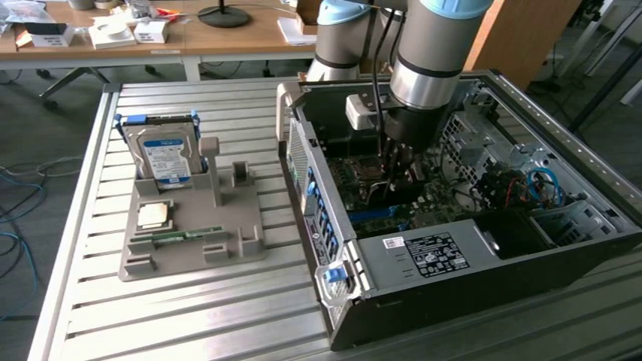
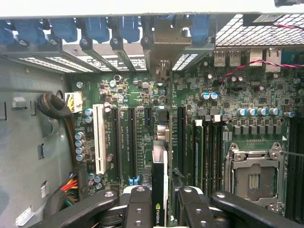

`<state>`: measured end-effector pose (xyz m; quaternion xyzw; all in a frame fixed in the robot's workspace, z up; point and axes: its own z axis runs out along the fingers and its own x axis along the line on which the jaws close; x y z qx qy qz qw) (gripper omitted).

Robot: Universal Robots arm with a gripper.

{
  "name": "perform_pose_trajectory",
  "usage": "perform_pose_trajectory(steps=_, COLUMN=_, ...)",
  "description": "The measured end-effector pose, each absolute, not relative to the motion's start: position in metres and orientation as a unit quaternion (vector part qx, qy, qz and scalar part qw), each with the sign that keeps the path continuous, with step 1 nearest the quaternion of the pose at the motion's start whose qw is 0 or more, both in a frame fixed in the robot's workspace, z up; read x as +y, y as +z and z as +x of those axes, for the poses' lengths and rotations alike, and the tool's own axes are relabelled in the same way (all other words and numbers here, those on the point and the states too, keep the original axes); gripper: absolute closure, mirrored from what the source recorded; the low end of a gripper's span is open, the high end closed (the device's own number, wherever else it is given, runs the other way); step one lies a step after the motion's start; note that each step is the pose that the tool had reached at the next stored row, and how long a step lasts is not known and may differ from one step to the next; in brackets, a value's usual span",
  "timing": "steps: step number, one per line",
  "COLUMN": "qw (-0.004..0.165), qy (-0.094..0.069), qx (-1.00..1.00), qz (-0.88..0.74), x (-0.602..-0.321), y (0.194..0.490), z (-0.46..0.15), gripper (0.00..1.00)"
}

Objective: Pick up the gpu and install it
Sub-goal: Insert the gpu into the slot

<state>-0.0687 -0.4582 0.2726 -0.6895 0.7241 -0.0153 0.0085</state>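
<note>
gpu (image 2: 160,183) gripped, down inside the pc case (image 1: 431,308)
gripper (image 2: 161,209) fingers (image 2: 138,206) clenched on the gpu, edge-on over the motherboard (image 2: 223,109) slots; pc case on the exterior view's right of the table (image 1: 201,316).

Hard drive (image 1: 165,154) upright in grey holder (image 1: 243,252), green RAM stick (image 1: 179,237), slatted table (image 1: 150,320)

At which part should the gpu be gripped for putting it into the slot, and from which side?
By its upper edge, from above, one finger on each flat face: the gpu stands on edge over the motherboard slots, as the gripper holds it.
</note>
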Motion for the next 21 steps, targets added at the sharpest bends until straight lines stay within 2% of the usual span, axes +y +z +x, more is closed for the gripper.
perform_pose_trajectory(steps=9, qw=0.002, qy=-0.009, qx=0.725, qz=-0.689, x=-0.4581, y=0.2726, z=-0.0688, gripper=0.74)
perform_pose_trajectory(steps=21, qw=0.002, qy=-0.009, qx=0.725, qz=-0.689, x=-0.4581, y=0.2705, z=-0.0681, gripper=0.74)
